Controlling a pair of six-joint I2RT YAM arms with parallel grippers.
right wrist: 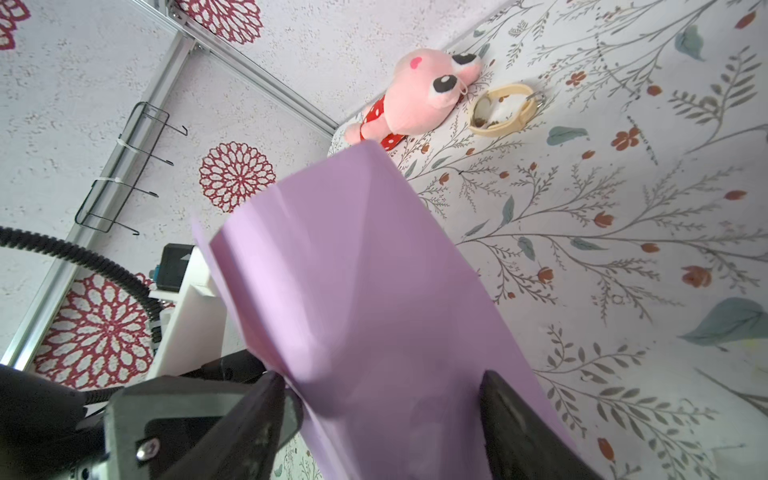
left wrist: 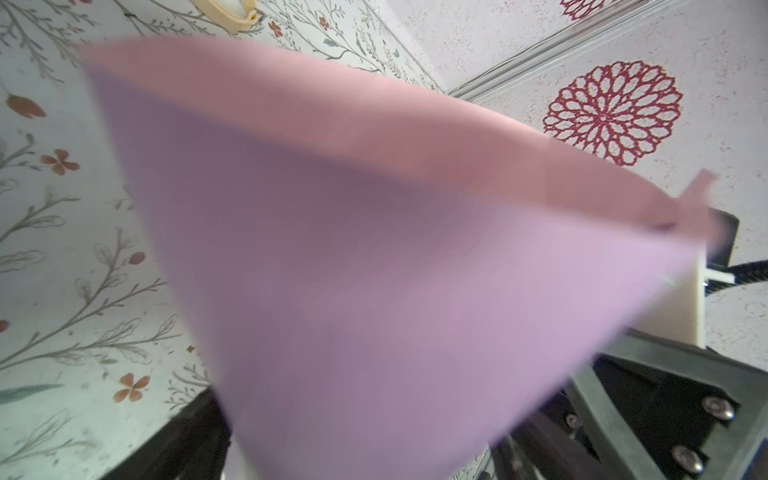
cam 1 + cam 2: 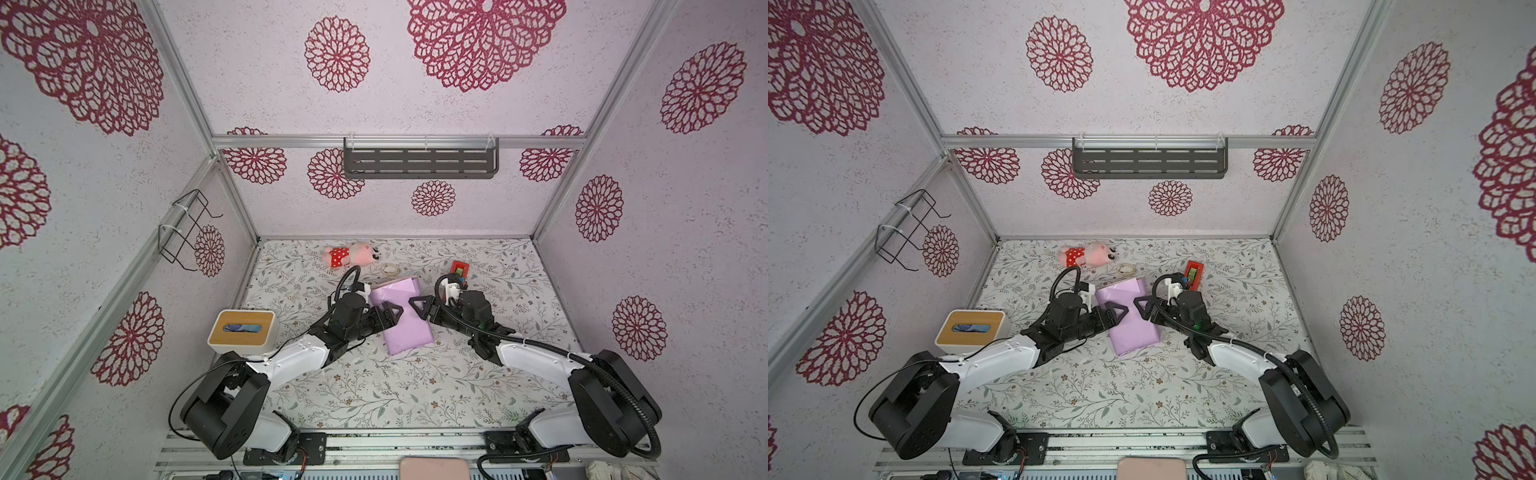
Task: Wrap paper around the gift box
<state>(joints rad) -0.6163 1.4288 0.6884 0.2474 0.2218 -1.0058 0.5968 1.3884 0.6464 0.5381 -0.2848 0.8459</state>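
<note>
Top views: paper (image 3: 405, 328) is seen folded, lilac side out, at centre of table (image 3: 374, 395); box is seen at left | left gripper (image 3: 392, 312): jaws are spread wide, paper loose between | right gripper (image 3: 419, 307): jaws are held apart astride paper, grip cannot be told

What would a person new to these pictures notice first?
The lilac paper draws the eye: it lies folded in the middle of the table, and the left gripper and right gripper face each other over it. Next comes the pink plush toy at the far edge.
</note>
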